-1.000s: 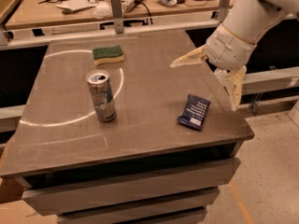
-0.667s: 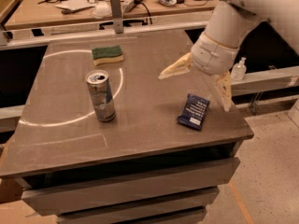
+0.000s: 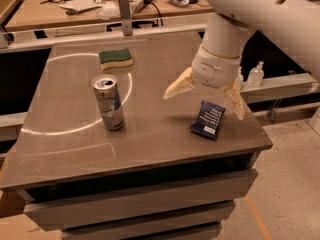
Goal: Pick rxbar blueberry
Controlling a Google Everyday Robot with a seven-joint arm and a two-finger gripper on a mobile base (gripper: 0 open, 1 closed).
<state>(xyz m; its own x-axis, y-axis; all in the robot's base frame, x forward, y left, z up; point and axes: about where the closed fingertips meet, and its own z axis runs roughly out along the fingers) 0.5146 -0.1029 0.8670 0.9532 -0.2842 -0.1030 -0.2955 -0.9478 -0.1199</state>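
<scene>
The rxbar blueberry (image 3: 208, 120), a small flat dark navy wrapper with pale text, lies on the grey table (image 3: 65, 149) near its right front corner. My gripper (image 3: 205, 101) hangs over the table just above and slightly left of the bar, not touching it. Its two pale fingers are spread wide, one finger (image 3: 179, 85) pointing left and the other finger (image 3: 235, 102) pointing down at the right of the bar. Nothing is between them.
A tall silver-blue drink can (image 3: 108, 103) stands upright left of centre. A green and yellow sponge (image 3: 115, 58) lies at the back. A small clear bottle (image 3: 256, 74) stands on a ledge to the right. A cluttered workbench (image 3: 30, 14) runs behind.
My gripper has moved left and down from beyond the table's right edge to a spot over the bar. The bar, can and sponge have not moved.
</scene>
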